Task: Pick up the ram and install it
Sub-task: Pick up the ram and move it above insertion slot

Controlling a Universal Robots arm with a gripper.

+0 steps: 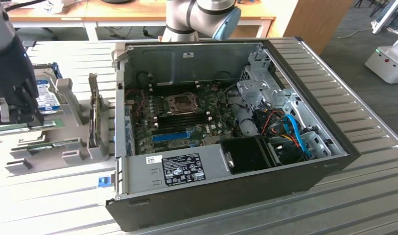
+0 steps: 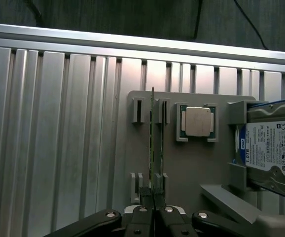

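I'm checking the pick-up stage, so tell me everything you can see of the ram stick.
The ram is a thin green circuit-board stick, seen edge-on in the wrist view. It is held above the slotted posts of a grey holder on the ribbed metal table, beside a square silver processor chip. The tool is shut on one end of it. Its faces are hidden from this angle.
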